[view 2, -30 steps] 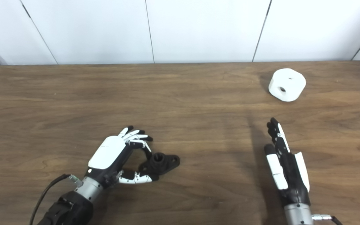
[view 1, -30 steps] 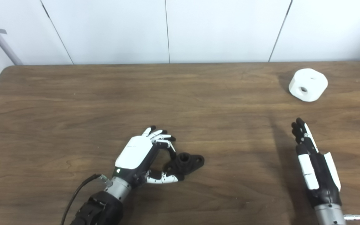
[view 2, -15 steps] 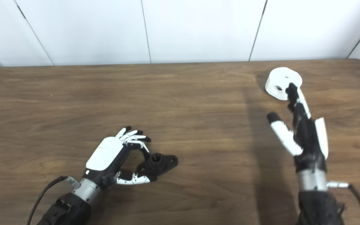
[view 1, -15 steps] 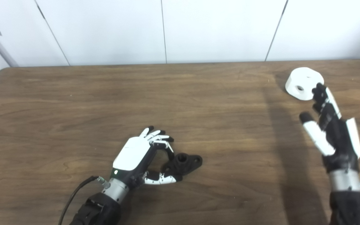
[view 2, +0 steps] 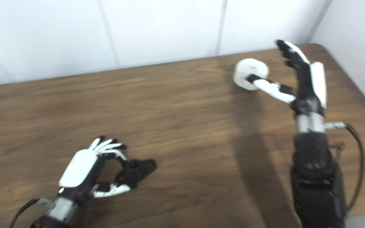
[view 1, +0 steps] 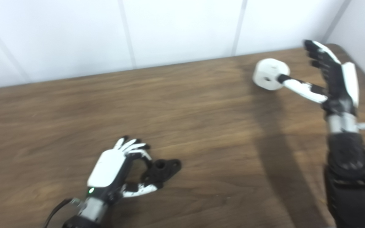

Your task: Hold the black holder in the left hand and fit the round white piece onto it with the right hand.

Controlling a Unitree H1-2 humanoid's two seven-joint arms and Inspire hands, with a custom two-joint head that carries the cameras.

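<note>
Now that the right hand (view 1: 331,76) has reached up, spread wide, beside the round white piece (view 1: 269,78) at 2 o'clock on the bench (view 1: 201,126), it can grab it, while the left hand (view 1: 116,171) pinches the black holder (view 1: 163,167) at 7 o'clock.

One black holder (view 1: 163,167) and one round white piece (view 1: 269,78) lie on one wooden table (view 1: 185,120). Two hands are in view: the left hand (view 1: 112,164) and the right hand (view 1: 331,76).

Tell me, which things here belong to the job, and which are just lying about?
Part of the job:
- black holder, on the table at the left hand
- round white piece, with the open right hand beside it

Just there:
- wooden table
- white wall panels
</note>
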